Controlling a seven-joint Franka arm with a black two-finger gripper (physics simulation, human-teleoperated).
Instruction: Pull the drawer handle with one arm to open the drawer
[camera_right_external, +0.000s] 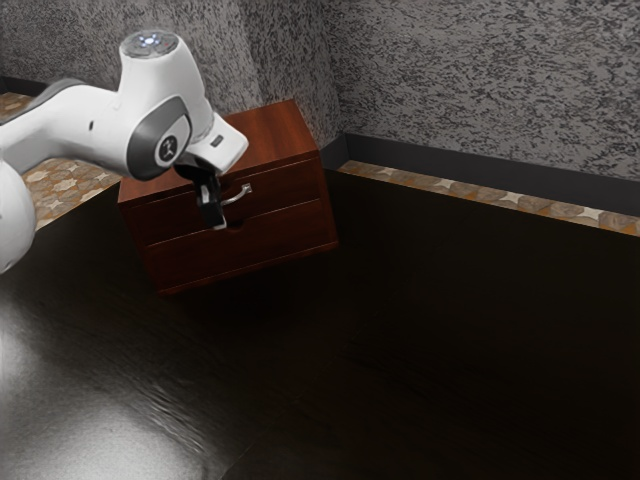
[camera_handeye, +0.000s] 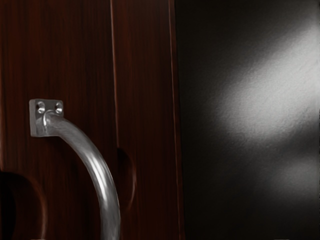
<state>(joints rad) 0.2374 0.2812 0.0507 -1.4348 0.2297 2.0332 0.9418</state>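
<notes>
A red-brown wooden cabinet with two drawers stands on the dark floor near the wall corner. The upper drawer carries a curved silver handle and sits flush with the lower drawer. My black gripper hangs down from the white hand right at the handle's end toward the exterior view's left. In the wrist view the handle arcs from its square mounting plate toward the hand, close in front of the upper drawer.
The dark glossy floor spreads in front of the cabinet and toward the exterior view's right. A grey textured wall with a dark skirting board stands behind. Patterned tiles lie beside the cabinet.
</notes>
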